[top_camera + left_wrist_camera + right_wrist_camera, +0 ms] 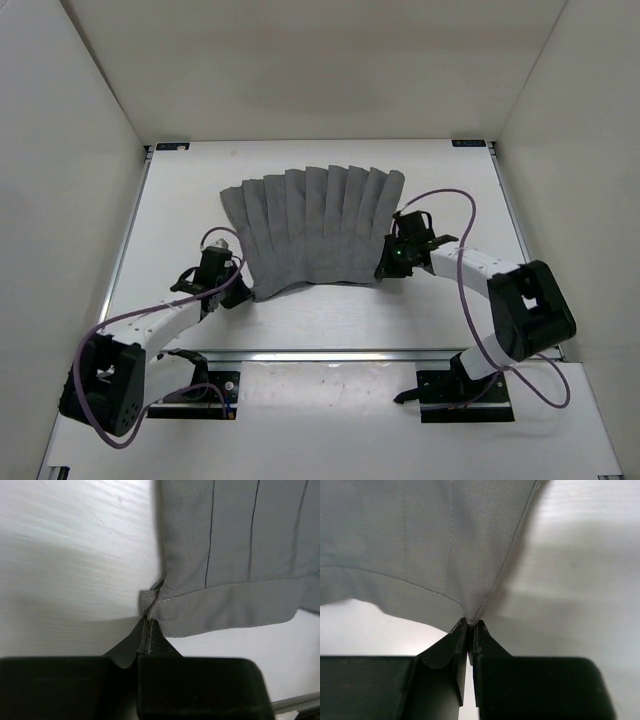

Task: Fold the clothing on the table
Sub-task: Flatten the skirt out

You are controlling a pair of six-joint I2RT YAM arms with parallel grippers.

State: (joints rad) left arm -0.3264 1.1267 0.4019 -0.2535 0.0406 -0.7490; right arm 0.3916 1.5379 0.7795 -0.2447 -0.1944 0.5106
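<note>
The clothing (315, 230), a dark grey pleated skirt, lies fanned out flat on the white table (320, 320), its wide edge toward the back. My left gripper (243, 290) is shut on the skirt's near left corner; in the left wrist view the waistband corner (152, 607) is pinched between the left gripper's (146, 625) dark fingertips. At the near right corner my right gripper (385, 268) is shut too, and the right wrist view shows the fabric's tip (472, 612) caught in the right gripper (469, 626).
White walls enclose the table on three sides. A metal rail (340, 353) runs along the near edge by the arm bases. Purple cables (460, 270) loop over both arms.
</note>
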